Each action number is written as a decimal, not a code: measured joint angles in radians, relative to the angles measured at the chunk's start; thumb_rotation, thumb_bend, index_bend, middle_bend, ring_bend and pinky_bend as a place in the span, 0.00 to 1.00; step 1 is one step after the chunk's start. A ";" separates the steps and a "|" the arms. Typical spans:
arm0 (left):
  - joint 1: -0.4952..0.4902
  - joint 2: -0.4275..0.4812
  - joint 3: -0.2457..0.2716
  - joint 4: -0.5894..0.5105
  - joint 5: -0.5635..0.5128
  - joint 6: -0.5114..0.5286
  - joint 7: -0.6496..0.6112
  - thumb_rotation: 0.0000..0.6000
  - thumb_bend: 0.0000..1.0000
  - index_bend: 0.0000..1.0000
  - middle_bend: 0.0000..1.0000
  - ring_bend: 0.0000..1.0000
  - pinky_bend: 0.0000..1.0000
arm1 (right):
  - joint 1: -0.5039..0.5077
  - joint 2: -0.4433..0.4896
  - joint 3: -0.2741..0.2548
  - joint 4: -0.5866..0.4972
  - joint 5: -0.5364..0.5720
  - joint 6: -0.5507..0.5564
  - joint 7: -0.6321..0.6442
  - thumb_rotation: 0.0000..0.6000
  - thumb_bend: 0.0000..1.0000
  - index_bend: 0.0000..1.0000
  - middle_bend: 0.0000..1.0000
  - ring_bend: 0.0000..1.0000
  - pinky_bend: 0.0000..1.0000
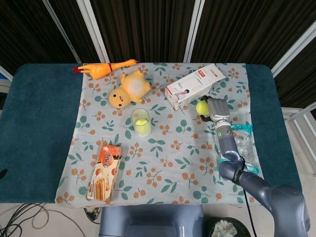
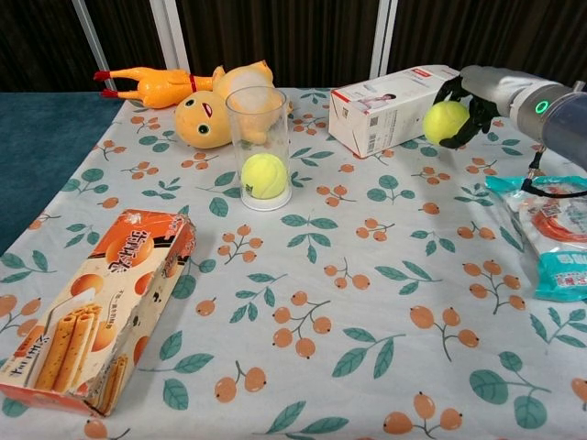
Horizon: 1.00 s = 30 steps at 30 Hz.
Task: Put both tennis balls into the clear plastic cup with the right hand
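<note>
One tennis ball [image 2: 446,121] is held off the cloth by the right hand [image 2: 479,94], dark fingers [image 2: 476,112] curled around it, at about two o'clock on the worktop [image 1: 39,128], just beside the white carton [image 2: 401,106]. The second tennis ball [image 2: 265,175] is seen resting at the bottom of the clear plastic cup [image 2: 258,147], which stands upright near the centre, toward eleven o'clock. A yellow plush toy [image 2: 220,114] and a rubber chicken [image 2: 151,85] are laid behind the cup. A biscuit box [image 2: 96,305] is placed at seven o'clock, and plastic-wrapped packets [image 2: 548,234] at three o'clock. The left hand is not seen in either view.
</note>
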 measured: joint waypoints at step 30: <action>0.006 0.010 0.011 -0.008 0.027 0.010 -0.022 1.00 0.00 0.10 0.00 0.00 0.10 | 0.234 0.141 0.127 -0.702 0.285 0.127 -0.316 1.00 0.61 0.56 0.42 0.55 0.08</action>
